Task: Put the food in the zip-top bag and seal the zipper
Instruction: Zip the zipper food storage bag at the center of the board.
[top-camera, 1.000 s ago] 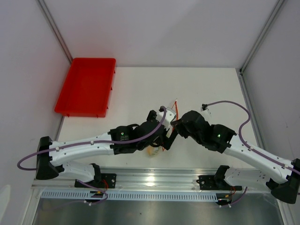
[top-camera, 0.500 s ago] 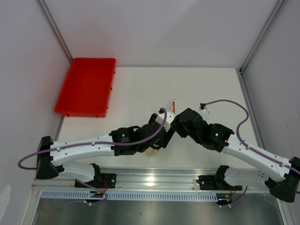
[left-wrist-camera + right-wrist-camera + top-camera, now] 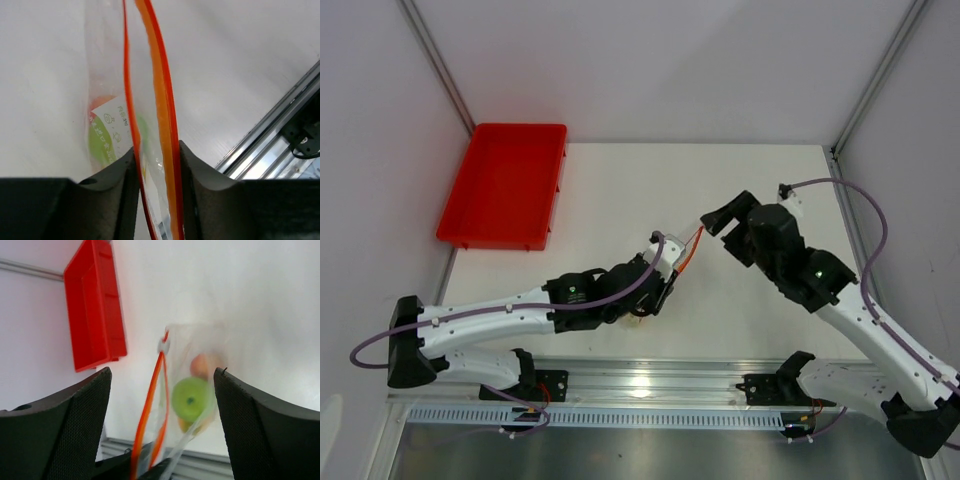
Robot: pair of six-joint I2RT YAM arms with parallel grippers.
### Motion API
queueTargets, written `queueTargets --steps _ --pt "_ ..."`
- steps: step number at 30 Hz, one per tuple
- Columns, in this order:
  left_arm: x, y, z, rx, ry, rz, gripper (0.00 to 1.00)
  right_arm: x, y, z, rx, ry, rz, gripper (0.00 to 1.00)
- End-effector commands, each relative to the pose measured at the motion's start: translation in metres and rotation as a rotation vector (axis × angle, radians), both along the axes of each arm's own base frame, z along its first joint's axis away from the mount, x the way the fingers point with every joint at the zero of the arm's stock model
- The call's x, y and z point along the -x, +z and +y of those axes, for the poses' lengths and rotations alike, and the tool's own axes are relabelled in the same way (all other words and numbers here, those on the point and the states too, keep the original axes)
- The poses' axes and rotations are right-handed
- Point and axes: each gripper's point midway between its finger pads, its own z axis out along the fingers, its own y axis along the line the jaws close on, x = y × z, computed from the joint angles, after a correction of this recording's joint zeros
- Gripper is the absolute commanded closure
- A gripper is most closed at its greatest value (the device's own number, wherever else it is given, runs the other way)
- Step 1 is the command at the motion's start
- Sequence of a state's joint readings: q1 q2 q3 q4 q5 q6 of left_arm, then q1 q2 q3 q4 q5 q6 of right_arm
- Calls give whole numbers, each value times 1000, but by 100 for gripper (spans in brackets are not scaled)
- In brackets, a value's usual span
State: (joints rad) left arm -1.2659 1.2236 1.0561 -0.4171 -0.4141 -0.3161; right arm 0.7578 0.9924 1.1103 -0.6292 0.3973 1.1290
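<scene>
The zip-top bag, clear and crinkly, hangs above the table with the food inside: a green fruit, a pinkish-orange one behind it and a yellow-orange one beneath. My left gripper is closing on the bag's mouth, one orange-red strip of the zipper against each finger and a slit between the strips. In the top view the left gripper is closing on the zipper. My right gripper stands open up and to the right, clear of the bag.
A red tray lies at the table's far left corner, also seen as the red tray. The aluminium rail runs along the near edge, just below the left gripper.
My right gripper let go of the bag, opened wide and drew back up and to the right. My left gripper began closing on the bag's zipper edge and shifted slightly toward the near edge.
</scene>
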Motion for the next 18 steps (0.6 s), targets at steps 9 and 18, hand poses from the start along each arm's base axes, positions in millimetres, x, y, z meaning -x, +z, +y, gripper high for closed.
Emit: queueTargets --steps 9,18 --pt "-10 34 22 108 -28 23 99 -12 -16 -24 320 436 -215 19" --pt "0 40 44 193 -164 109 99 11 -10 -12 404 650 -448 24"
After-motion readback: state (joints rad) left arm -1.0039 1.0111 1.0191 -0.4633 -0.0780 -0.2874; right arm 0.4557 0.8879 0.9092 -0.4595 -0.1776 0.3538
